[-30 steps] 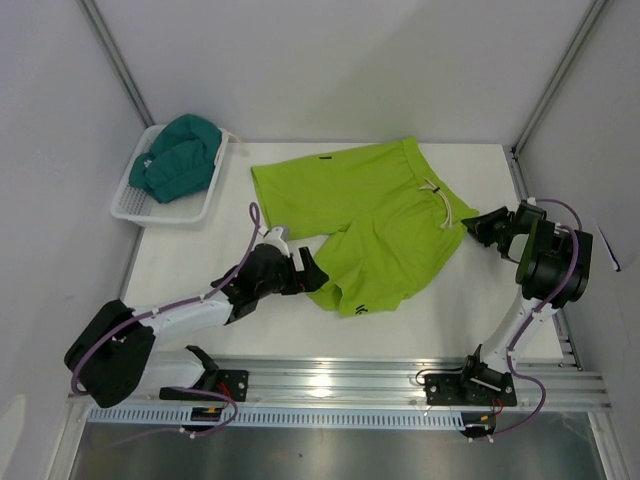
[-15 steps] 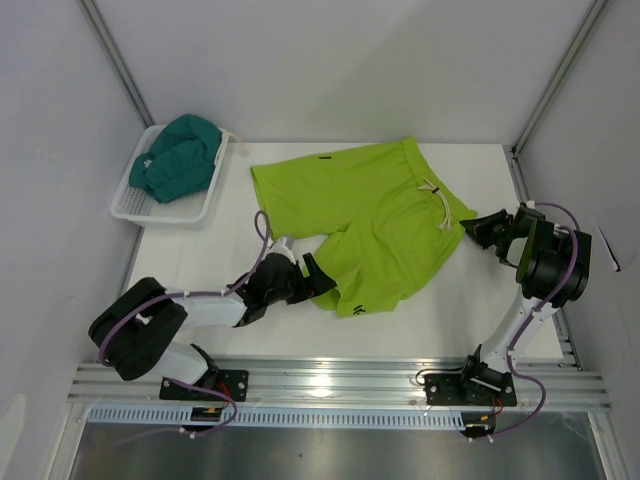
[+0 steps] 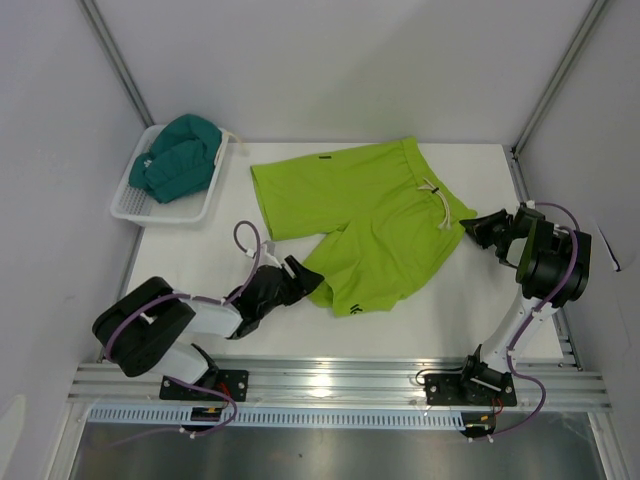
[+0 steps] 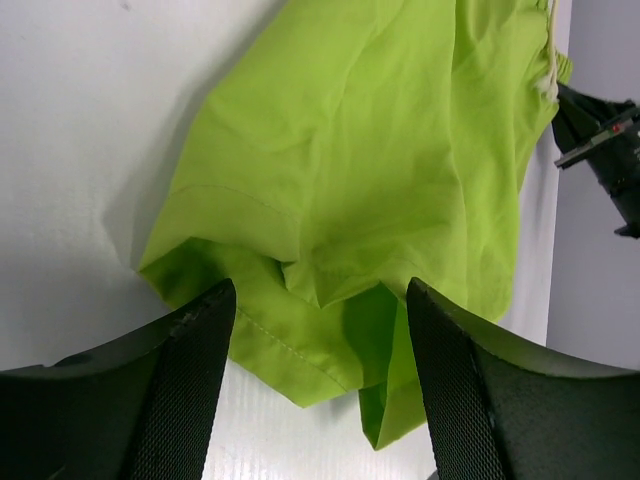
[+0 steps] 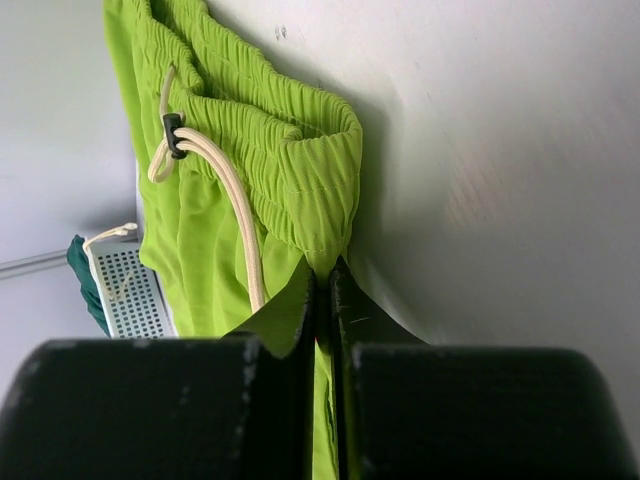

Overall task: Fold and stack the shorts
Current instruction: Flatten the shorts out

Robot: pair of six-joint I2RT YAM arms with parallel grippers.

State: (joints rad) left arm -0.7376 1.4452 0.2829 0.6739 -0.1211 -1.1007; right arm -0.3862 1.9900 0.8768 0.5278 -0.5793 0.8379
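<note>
My right jaws pinch the waistband (image 5: 290, 150) of the soft lime green shorts (image 3: 370, 215). My left jaws are open, with the leg hem (image 4: 290, 345) just ahead, between them.

Layout on the desk (image 3: 450, 310)
Spread shorts (image 3: 370, 215) lie mid-desk — left end effector (image 3: 305, 278) at their near hem, right end effector (image 3: 470, 228) at their right edge; the basket (image 3: 130, 205) holding bundled shorts (image 3: 180, 155) sits back left.

The lime shorts (image 3: 370, 215) are matt woven cloth, the bench (image 3: 450, 310) smooth matt white, the basket (image 3: 160, 216) perforated white plastic.
</note>
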